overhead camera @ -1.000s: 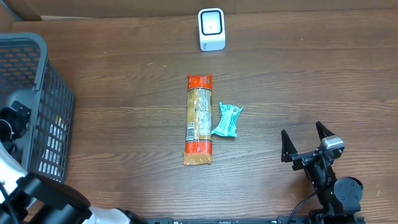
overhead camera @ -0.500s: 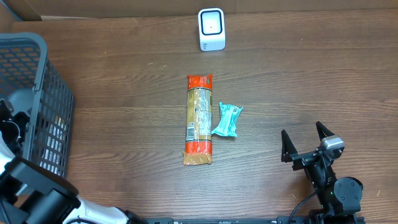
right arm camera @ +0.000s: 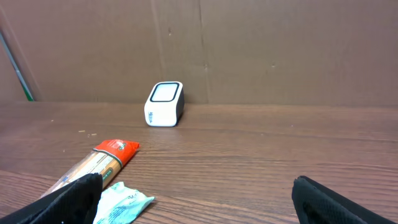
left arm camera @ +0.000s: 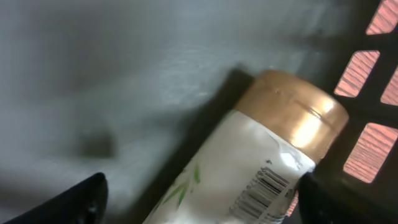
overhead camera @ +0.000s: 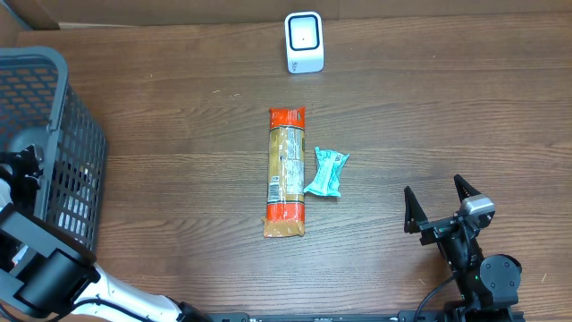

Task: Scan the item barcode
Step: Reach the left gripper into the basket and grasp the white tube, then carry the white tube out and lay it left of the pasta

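left wrist view is pretty smeary, the bottle point(left arm camera: 249, 180) runs off the bottom edge and its barcode point(left arm camera: 262, 190) is too blurry to read; overhead the basket point(overhead camera: 36, 55) is cropped at left

The right arm point(overhead camera: 474, 264) is black and round-jointed, with a tiny green light point(overhead camera: 478, 275), a thin black cable point(overhead camera: 435, 293), a grey block point(overhead camera: 476, 208) at the wrist and two pointed black fingers point(overhead camera: 409, 210). The left arm point(overhead camera: 49, 277) is black with a white link point(overhead camera: 125, 302).
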Motion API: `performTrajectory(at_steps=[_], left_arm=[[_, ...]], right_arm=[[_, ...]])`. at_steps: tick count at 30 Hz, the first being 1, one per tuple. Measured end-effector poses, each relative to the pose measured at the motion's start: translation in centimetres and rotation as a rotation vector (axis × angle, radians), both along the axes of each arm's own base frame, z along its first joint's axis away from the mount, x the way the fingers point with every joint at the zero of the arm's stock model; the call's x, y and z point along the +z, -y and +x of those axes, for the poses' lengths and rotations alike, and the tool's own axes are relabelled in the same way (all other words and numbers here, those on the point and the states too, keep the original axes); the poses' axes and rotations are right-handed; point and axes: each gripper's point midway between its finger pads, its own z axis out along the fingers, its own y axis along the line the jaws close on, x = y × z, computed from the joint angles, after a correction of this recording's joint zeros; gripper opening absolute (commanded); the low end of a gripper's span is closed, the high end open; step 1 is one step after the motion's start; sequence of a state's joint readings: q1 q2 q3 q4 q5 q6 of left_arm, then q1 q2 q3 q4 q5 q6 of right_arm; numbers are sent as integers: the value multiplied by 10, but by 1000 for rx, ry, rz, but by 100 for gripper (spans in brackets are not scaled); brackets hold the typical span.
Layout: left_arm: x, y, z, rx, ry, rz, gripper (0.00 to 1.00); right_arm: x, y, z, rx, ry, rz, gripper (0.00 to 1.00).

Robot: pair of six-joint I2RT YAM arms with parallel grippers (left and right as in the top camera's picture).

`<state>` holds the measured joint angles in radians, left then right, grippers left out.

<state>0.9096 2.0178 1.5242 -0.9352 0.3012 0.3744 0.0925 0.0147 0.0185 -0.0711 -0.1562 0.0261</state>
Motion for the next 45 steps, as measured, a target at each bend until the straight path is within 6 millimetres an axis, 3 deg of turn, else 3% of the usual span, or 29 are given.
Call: performTrajectory(at_steps=[4, 7, 8, 11, 14, 29, 32, 38, 42, 45], left_arm=[[-19, -6, -3, -36, -44, 22, 66], [-20, -13, -6, -36, -72, 66, 63], [-20, -16, -7, -31, -81, 80, 58], [-20, -23, -9, -12, -97, 111, 23], [-21, -27, -10, 0, -108, 129, 5], [-4, -28, -10, 89, -153, 54, 4], [26, -37, 6, 116, -115, 59, 4], [142, -57, 72, 101, 127, 247, 4], [217, -36, 109, 57, 306, 315, 4], [261, -11, 124, 21, 406, 334, 4]], right_arm=[[0, 0, 0, 0, 0, 0, 100], [0, 0, 0, 0, -1, 0, 100], [0, 0, 0, 0, 0, 0, 100], [0, 0, 0, 0, 0, 0, 100], [0, 0, 0, 0, 0, 0, 100], [0, 0, 0, 0, 0, 0, 100], [0, 0, 0, 0, -1, 0, 100], [0, 0, 0, 0, 0, 0, 100], [0, 0, 0, 0, 0, 0, 100], [0, 0, 0, 0, 0, 0, 100]])
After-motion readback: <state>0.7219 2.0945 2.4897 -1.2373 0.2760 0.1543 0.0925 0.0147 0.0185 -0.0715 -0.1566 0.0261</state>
